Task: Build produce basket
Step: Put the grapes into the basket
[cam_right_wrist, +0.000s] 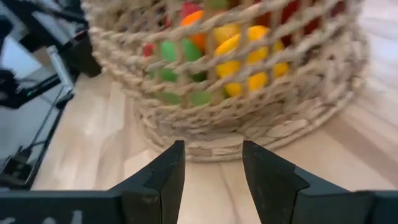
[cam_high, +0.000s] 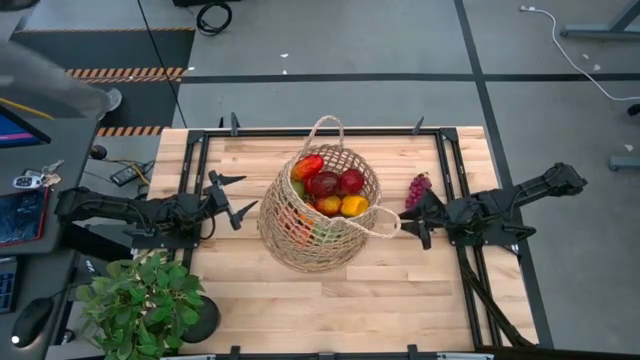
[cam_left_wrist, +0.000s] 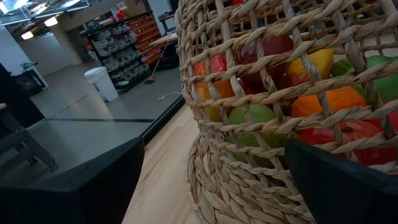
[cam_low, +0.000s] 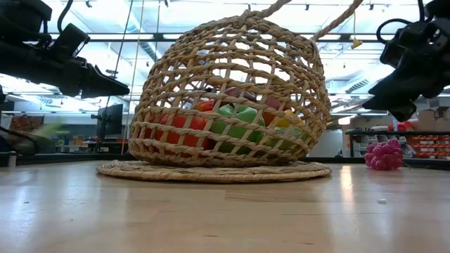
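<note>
The tan wicker basket (cam_high: 318,222) stands on its flat base in the middle of the table, holding red, yellow, orange and green produce (cam_high: 330,190). One loop handle (cam_high: 326,124) points to the far edge, the other (cam_high: 385,222) to the right. The purple grape bunch (cam_high: 418,188) lies on the table right of the basket, also seen in the low view as the grape bunch (cam_low: 383,154). My left gripper (cam_high: 238,201) hovers open just left of the basket (cam_left_wrist: 261,118). My right gripper (cam_high: 412,216) hovers open just right of it, facing the basket's wall (cam_right_wrist: 236,81), its tips (cam_right_wrist: 213,163) short of the base.
A leafy potted plant (cam_high: 142,298) stands at the table's near left corner. Black frame rails (cam_high: 452,200) run along the table's sides. Bare wood lies near the basket (cam_high: 330,300). Keys and a tablet (cam_high: 25,200) sit off the table to the left.
</note>
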